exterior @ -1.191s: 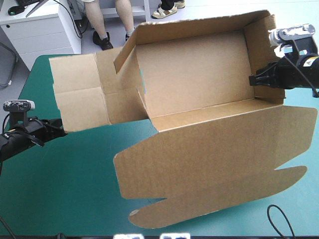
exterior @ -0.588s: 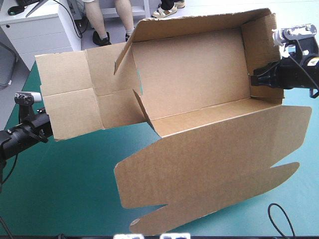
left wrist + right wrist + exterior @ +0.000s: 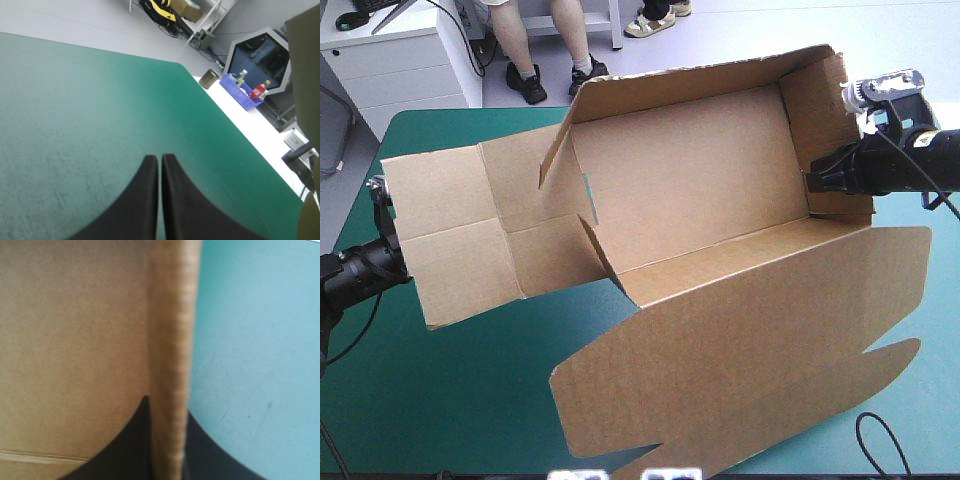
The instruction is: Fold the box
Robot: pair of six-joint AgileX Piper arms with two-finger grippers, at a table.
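**Partly formed brown box (image 3: 700,170) over the teal-green surface (image 3: 440,390).** The box is tilting up from the surface, with its long walls raised and its broad lid panel (image 3: 740,340) spreading toward the near edge. The right gripper (image 3: 812,182) is pinching the right end wall, and the board edge (image 3: 170,340) is lying between its jaws. The left gripper (image 3: 160,159) is pointing along the surface beside the unfolded left flap (image 3: 460,235), its jaws pressed together with no board between them.
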